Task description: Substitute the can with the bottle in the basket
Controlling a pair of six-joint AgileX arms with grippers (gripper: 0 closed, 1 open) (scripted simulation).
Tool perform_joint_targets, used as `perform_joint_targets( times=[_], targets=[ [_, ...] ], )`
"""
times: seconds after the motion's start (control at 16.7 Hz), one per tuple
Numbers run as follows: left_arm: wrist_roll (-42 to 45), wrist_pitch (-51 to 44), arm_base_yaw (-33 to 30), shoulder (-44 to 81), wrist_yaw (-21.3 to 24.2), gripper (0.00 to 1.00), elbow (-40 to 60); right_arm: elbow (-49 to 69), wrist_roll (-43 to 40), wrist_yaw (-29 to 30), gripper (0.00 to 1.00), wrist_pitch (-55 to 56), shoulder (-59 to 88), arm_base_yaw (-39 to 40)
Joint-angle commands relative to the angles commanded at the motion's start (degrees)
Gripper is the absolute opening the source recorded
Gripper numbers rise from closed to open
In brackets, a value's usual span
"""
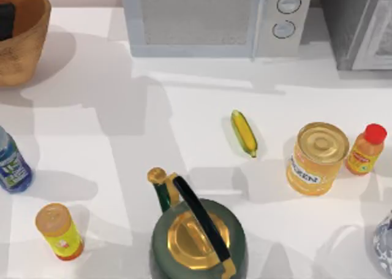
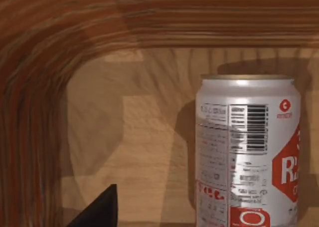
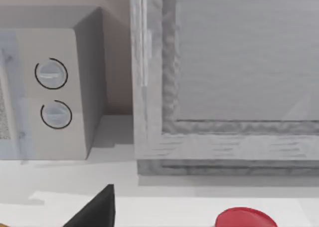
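Reaching into the basket looks like the step in hand: the left wrist view sits low inside its ribbed orange-brown wall, with the can upright on the wooden floor just ahead and nothing else beside it. One dark fingertip of the left gripper pokes in at the frame's edge, apart from the can; whether the fingers are spread or pressed together I cannot tell. The can is not yet gripped, so the next move, as I judge it, calls for closing around its body and lifting it straight up past the rim before anything goes in.

From above, nearest the camera stand a green kettle with a gold lid and a yellow-labelled cylinder. The bottle waits upright at the table's left edge, well apart from the basket, which sits in the far left corner. Mid-table lies a corn cob, with a big golden tin and a small orange bottle to its right. A microwave stands at the back.

The right gripper hangs near the orange bottle's red cap; one fingertip shows, finger state unclear.
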Motion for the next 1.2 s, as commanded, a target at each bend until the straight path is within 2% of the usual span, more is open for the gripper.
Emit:
perform_joint_targets(
  times=[0.3,0.54,1.2],
  targets=[
    [-0.4,6.0,-0.4,4.9,0.0,1.00,-1.0,0.0,0.0,0.0,1.00,0.0,0.0,0.0],
    [-0.5,6.5,-0.4,5.4,0.0,1.00,-1.1,0.0,0.0,0.0,1.00,0.0,0.0,0.0],
    [-0.5,6.5,-0.4,5.4,0.0,0.17,-1.1,0.0,0.0,0.0,1.00,0.0,0.0,0.0]
  ],
)
